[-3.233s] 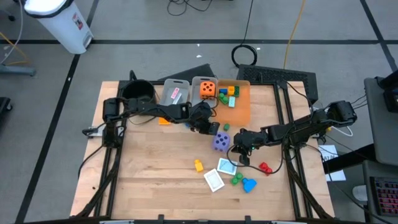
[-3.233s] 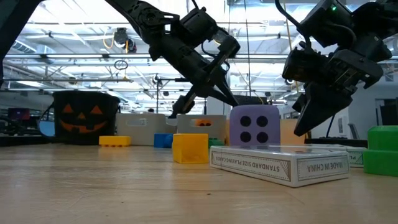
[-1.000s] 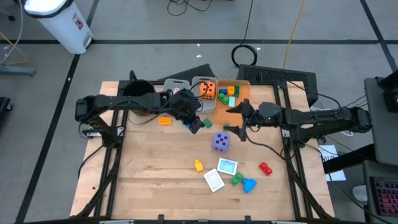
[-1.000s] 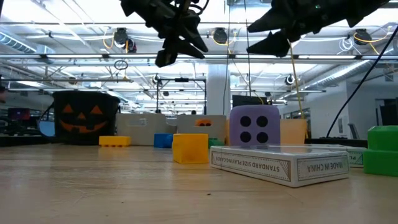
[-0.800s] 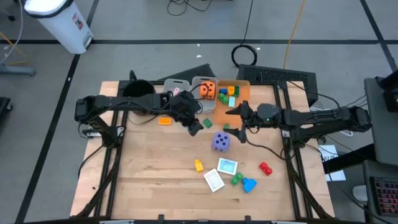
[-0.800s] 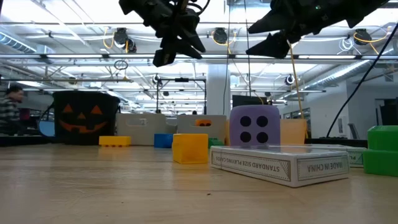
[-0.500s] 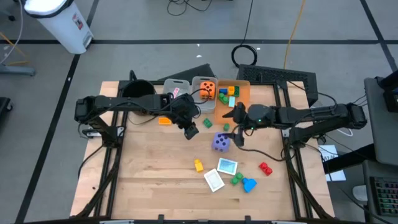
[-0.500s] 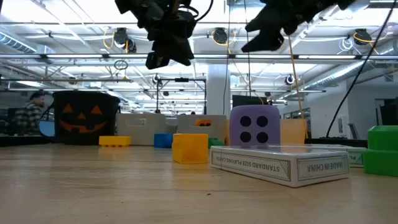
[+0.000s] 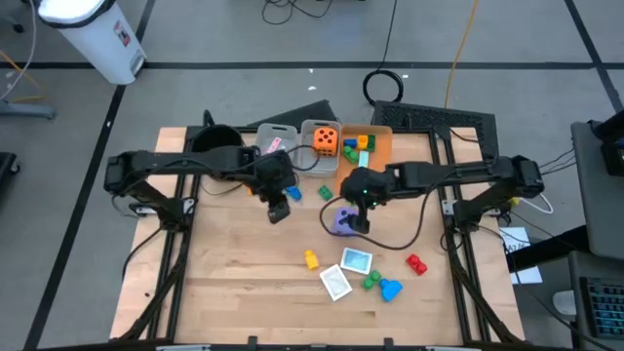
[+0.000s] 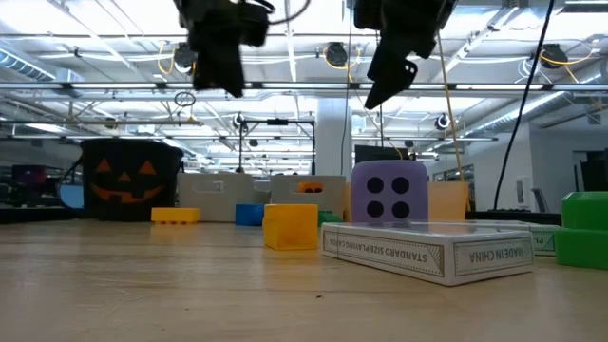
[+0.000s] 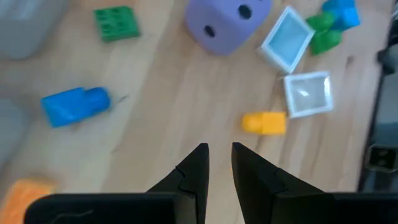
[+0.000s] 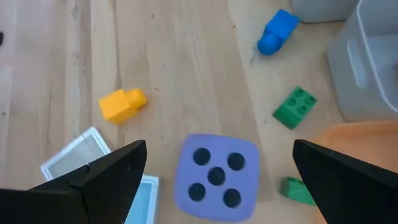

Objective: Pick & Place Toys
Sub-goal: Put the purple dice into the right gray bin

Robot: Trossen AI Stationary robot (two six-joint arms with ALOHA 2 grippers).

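High view: purple die [image 9: 340, 222] partly covered by right gripper [image 9: 355, 220]; low view crops the green block [image 10: 584, 229] at the frame edge (card print legible).

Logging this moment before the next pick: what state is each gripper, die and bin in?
Left gripper: part open, empty, above the table.
Right gripper: open wide, over the purple die.
Purple die: on the table, five up, not gripped.
Orange die: in the grey bin.
Orange bin: holds blocks.
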